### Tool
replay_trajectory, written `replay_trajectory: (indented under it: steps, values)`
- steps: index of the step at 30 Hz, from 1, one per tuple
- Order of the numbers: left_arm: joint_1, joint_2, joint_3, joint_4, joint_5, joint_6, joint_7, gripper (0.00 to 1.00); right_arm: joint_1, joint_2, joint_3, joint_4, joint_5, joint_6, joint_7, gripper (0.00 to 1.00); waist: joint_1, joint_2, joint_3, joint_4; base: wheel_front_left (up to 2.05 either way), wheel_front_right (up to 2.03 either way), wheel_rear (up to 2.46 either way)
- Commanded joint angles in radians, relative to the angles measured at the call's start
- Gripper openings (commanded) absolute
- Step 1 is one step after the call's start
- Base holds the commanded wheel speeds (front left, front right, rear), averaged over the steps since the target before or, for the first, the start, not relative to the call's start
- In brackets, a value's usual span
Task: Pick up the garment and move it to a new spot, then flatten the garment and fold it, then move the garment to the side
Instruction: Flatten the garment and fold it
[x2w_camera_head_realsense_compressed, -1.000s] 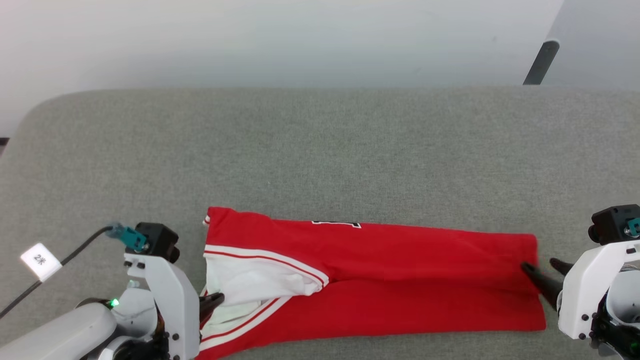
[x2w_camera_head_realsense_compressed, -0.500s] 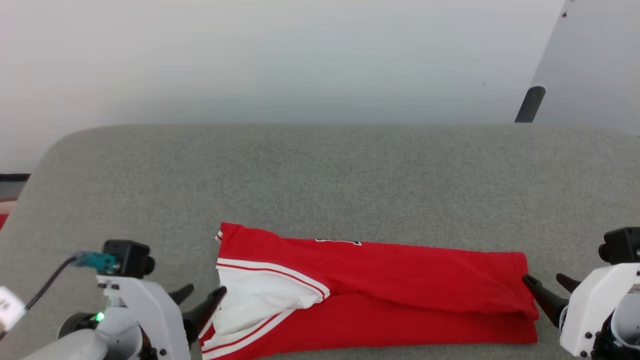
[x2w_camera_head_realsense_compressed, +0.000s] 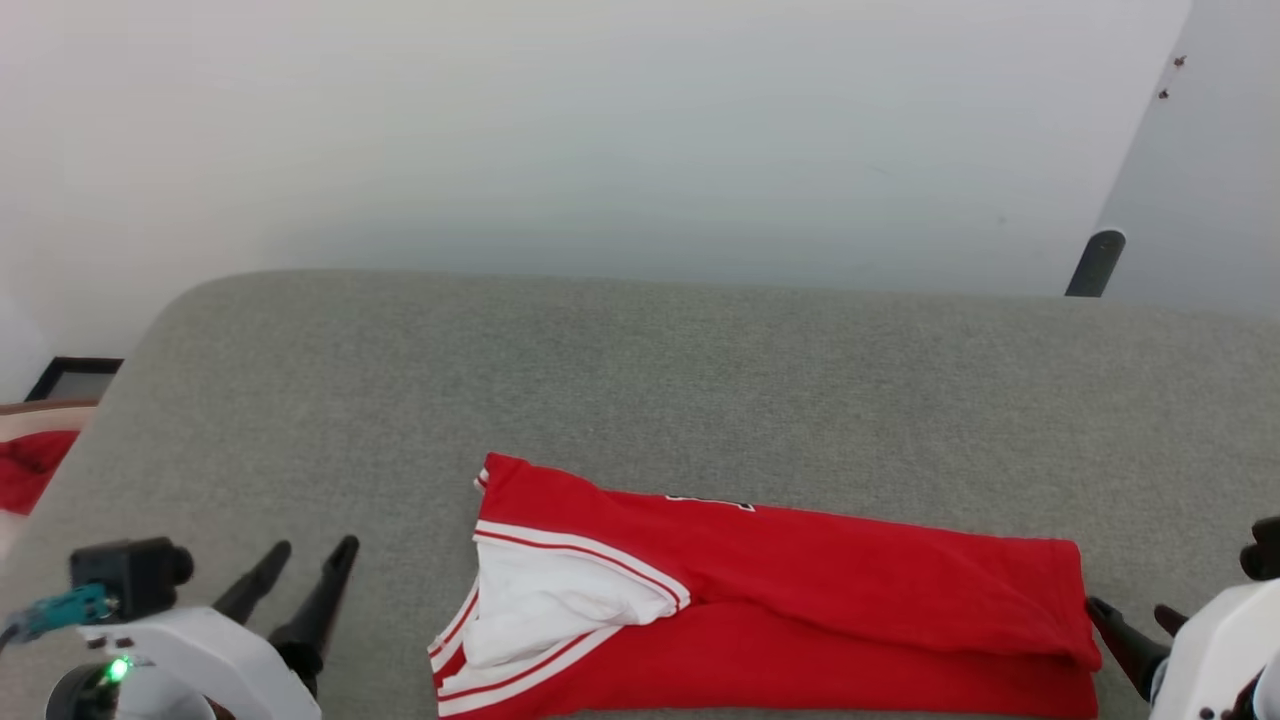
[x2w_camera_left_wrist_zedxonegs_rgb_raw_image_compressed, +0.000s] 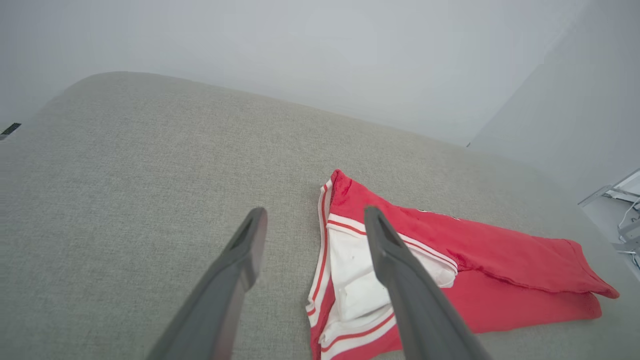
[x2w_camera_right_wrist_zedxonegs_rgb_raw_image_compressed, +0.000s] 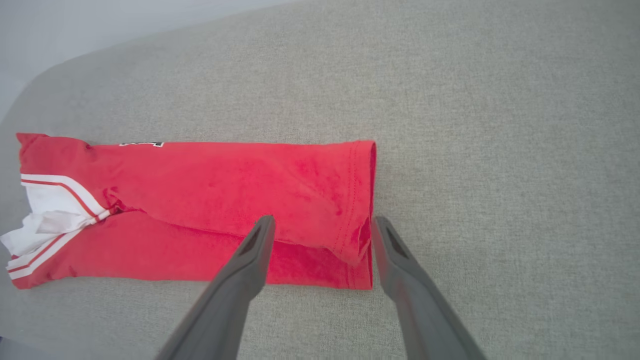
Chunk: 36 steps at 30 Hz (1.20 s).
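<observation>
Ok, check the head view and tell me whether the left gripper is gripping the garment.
No, the left gripper stands open over the grey surface, with a clear gap between it and the garment's sleeve end.

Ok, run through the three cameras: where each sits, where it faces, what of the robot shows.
Head view: on the head, looking forward and down across the grey fabric surface at the folded garment; open left pincer lower left, open right pincer lower right.
Left wrist view: on the left wrist, looking along its own fingers toward the garment's sleeve end.
Right wrist view: on the right wrist, looking along its own fingers down at the garment's hem end.
Shared: all three show the garment on that surface.
</observation>
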Motion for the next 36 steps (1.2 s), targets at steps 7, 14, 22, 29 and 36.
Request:
replay_trajectory:
  steps: [7,14,22,29,36]
  values:
    - [0.198,-0.13,0.302,0.048,0.162,-0.036,-0.005,1.0,0.019,0.007,-0.044,0.014,-0.024,-0.001,0.018,1.0,0.0,0.0,-0.007,0.024,0.0,0.0,0.0]
    - [0.365,-0.253,0.507,0.044,0.298,-0.095,-0.005,1.0,-0.019,-0.007,-0.083,0.05,-0.054,-0.001,0.072,1.0,0.0,0.0,0.02,0.039,0.0,0.0,0.0]
    - [0.401,-0.344,0.582,0.039,0.372,-0.152,-0.006,1.0,-0.096,-0.03,-0.107,0.119,-0.08,-0.001,0.127,1.0,0.0,0.0,0.096,0.065,0.0,0.0,0.0]
    - [0.354,-0.383,0.575,0.055,0.394,-0.187,-0.006,1.0,-0.177,-0.039,-0.111,0.218,-0.096,-0.001,0.144,1.0,0.0,0.0,0.17,0.09,0.0,0.0,0.0]
    - [0.32,-0.407,0.564,0.075,0.399,-0.208,-0.006,1.0,-0.238,-0.035,-0.098,0.332,-0.097,-0.001,0.165,1.0,0.0,0.0,0.204,0.109,0.0,0.0,0.0]
